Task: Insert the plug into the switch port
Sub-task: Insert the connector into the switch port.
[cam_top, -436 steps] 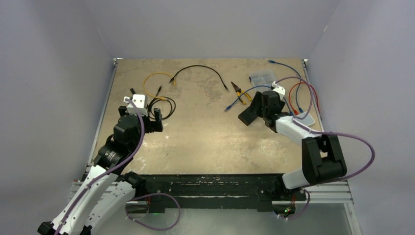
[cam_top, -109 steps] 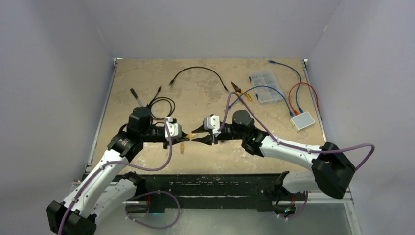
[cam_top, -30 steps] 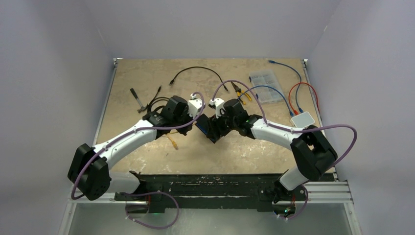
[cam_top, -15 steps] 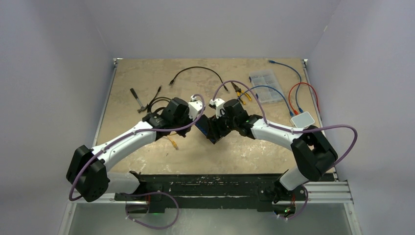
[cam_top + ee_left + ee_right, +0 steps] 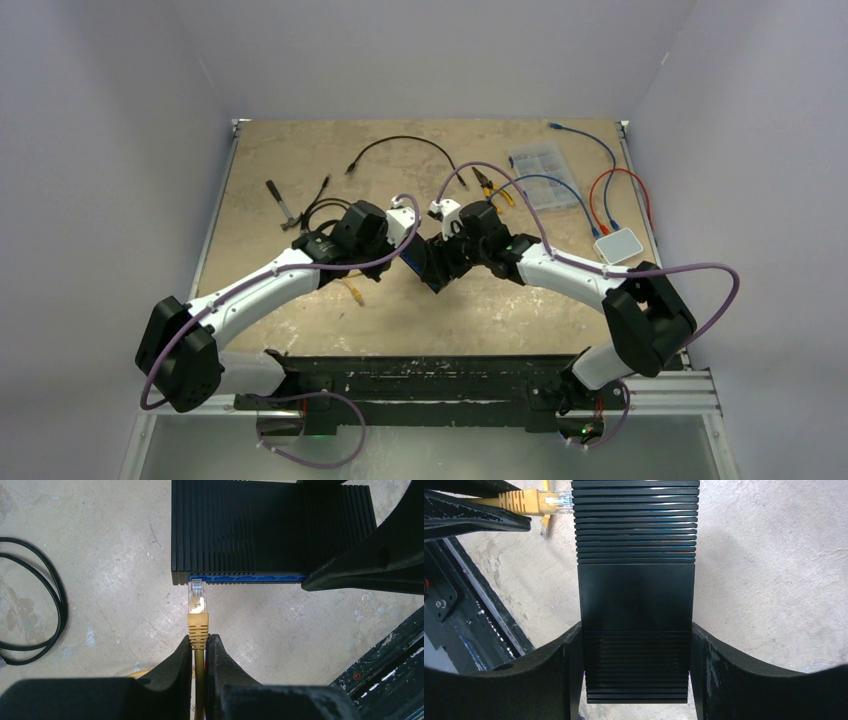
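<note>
Left wrist: left gripper (image 5: 199,642) pinched the cable (image 5: 199,667), plug (image 5: 197,592) just ahead at the switch (image 5: 270,525) clamped by the right gripper (image 5: 636,630); alignment step, next probably a straight push.

Left arm (image 5: 268,286) and right arm (image 5: 566,273) reach inward, left jaws pinched narrow, right jaws clamped wide.

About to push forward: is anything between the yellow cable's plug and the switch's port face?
Nothing visible. The plug, held in the left gripper, has its tip right at the blue port face of the black switch, which the right gripper holds. Whether it has entered is unclear.
</note>
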